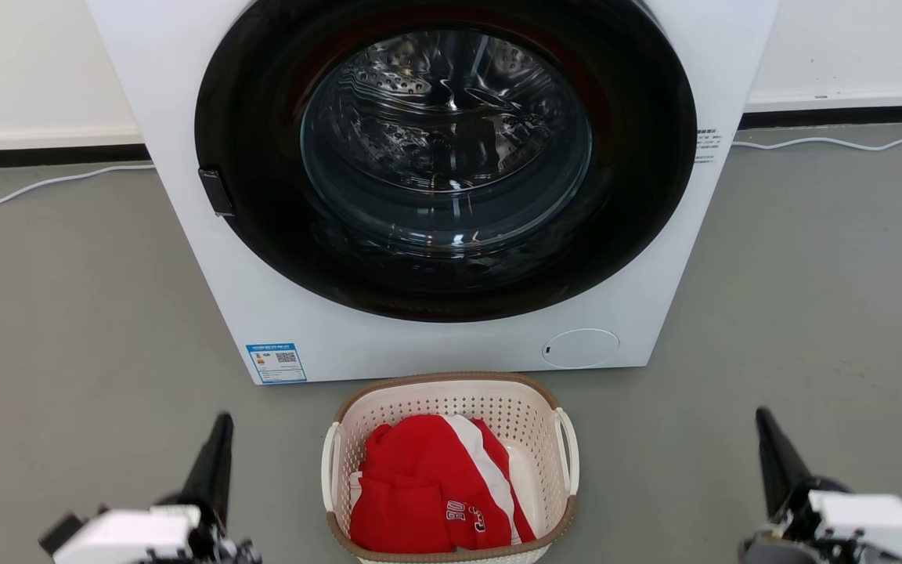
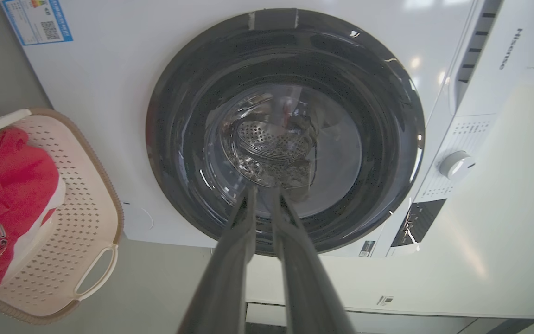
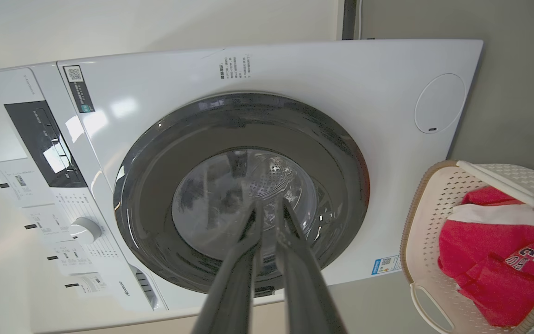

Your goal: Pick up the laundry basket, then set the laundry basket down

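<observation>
The laundry basket (image 1: 420, 407) stands on the grey floor just in front of the washing machine, cream-white and perforated, with a brown rim and a white handle (image 1: 329, 462) on each side. A red and white garment (image 1: 420, 493) lies inside it. My left gripper (image 1: 222, 423) is high at the basket's left, well apart from it, fingers together and empty. My right gripper (image 1: 763, 417) stands likewise at the basket's right, shut and empty. The left wrist view has the basket (image 2: 77, 208) left of my left gripper (image 2: 263, 192). The right wrist view has the basket (image 3: 427, 218) right of my right gripper (image 3: 269, 206).
A white front-loading washing machine (image 1: 451, 345) with a dark round door (image 1: 443, 157), shut, rises right behind the basket. White cables (image 1: 28, 186) lie on the floor along the wall on both sides. Bare grey floor (image 1: 91, 313) spreads to the left and right.
</observation>
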Tool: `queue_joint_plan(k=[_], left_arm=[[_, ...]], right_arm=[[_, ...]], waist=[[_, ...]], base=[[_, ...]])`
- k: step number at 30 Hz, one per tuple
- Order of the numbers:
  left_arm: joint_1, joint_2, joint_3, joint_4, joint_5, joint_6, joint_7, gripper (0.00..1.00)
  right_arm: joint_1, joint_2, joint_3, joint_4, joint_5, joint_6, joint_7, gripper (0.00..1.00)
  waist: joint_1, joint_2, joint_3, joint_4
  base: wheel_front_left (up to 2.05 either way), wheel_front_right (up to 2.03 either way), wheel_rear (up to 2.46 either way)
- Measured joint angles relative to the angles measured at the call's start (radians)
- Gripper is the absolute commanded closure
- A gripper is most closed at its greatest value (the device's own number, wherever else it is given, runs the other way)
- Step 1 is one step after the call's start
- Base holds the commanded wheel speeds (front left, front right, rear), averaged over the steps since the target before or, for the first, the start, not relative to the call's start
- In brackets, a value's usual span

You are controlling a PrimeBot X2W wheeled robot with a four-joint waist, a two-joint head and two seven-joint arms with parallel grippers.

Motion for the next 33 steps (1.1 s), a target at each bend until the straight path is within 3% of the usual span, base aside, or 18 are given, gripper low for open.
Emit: queue_joint_plan(k=[1,2,15,19,33], left_arm=[[0.0,0.0,0.0,0.0,0.0,0.0,0.0,1.0],[0.011,-0.003,-0.001,0.012,0.0,0.0,0.0,0.0],[0.04,-0.004,-0.025,0.004,0.002,0.001,-0.032,0.0],[0.044,0.001,-0.043,0.003,0.075,0.001,-0.066,0.0],[0.059,0.0,-0.033,0.0,0.273,0.001,-0.107,0.0]], right_arm=[[0.0,0.0,0.0,0.0,0.0,0.0,0.0,1.0],[0.009,0.004,0.001,0.014,0.0,0.0,0.0,0.0],[0.036,0.008,0.014,0.001,-0.002,-0.001,-0.025,0.0],[0.037,-0.02,0.043,-0.019,-0.085,-0.001,-0.063,0.0],[0.06,-0.022,0.053,-0.043,-0.31,-0.001,-0.1,0.0]], waist=[[0.0,0.0,0.0,0.0],[0.0,0.0,0.0,0.0],[0.0005,0.0,0.001,0.0],[0.0003,-0.0001,0.0,-0.002],[0.0002,0.0,-0.002,-0.005]], base=[[0.0,0.0,0.0],[0.0,0.0,0.0],[0.0,0.0,0.0],[0.0,0.0,0.0],[0.0,0.0,0.0]])
